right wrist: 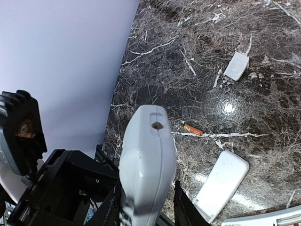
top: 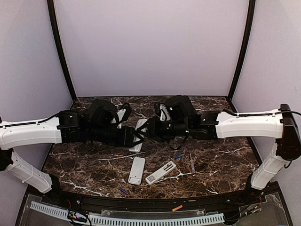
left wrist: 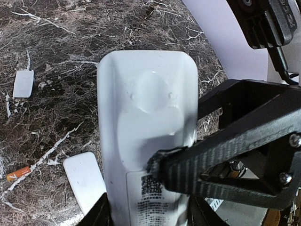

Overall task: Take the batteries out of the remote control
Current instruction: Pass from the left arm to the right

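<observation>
Rail battery (top: 177, 207), orange, is lying on the black rail at the near table edge. Purple battery (top: 123, 191) is lying on the marble table (top: 225, 160) just past the rail, further left. Plain remote (top: 137, 170) and marked remote (top: 161, 173) are lying side by side mid-table, very close; can't tell if they are touching. Blue battery (top: 179, 156) is sitting just beyond the marked remote. Orange battery (top: 118, 155) is lying beyond the plain remote, to its left. Past these, both arms are meeting in the middle on the held remote (left wrist: 148, 117), which is hanging above the table with its back facing the left wrist camera. Left gripper (left wrist: 148, 217) is clamping its label end, one finger on each long edge. Right gripper (right wrist: 143, 213) is straddling it front to back. One finger (left wrist: 188, 160) is touching the back face and the other is hidden behind, so can't tell if these jaws are tight. Small white cover (right wrist: 236, 66) is lying farther out, well apart from the rest.
</observation>
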`<move>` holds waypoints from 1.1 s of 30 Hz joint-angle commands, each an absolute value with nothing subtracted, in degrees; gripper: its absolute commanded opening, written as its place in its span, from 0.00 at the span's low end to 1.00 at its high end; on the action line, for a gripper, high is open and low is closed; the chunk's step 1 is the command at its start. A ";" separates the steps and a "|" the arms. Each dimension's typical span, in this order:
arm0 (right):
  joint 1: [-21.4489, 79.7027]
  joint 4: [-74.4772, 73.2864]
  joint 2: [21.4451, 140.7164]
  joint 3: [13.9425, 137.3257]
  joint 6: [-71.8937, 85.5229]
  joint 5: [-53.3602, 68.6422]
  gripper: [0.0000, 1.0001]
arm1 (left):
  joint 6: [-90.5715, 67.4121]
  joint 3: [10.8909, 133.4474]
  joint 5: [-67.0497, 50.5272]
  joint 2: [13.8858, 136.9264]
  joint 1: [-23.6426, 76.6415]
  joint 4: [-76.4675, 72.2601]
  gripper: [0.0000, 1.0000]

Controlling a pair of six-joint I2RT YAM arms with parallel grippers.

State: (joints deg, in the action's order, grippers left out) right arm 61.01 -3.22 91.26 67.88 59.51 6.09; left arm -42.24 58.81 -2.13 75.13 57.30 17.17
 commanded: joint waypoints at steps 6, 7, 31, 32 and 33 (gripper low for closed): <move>61.39 -0.29 94.02 70.12 62.22 6.24 0.15 | -41.85 60.14 -2.71 74.86 57.68 15.76 0.31; 61.41 -0.27 93.92 69.94 62.43 6.20 0.09 | -41.89 60.06 -2.85 74.87 57.67 15.79 0.31; 55.15 -13.14 75.10 60.53 35.70 31.98 0.00 | -28.27 65.86 -32.26 67.66 51.57 25.53 0.93; 55.47 -12.79 74.61 59.71 36.01 34.79 0.00 | -27.37 66.19 -33.22 68.07 51.59 25.87 0.92; 55.99 -12.28 74.11 59.09 36.32 36.87 0.00 | -26.96 66.36 -33.53 68.27 51.59 26.16 0.92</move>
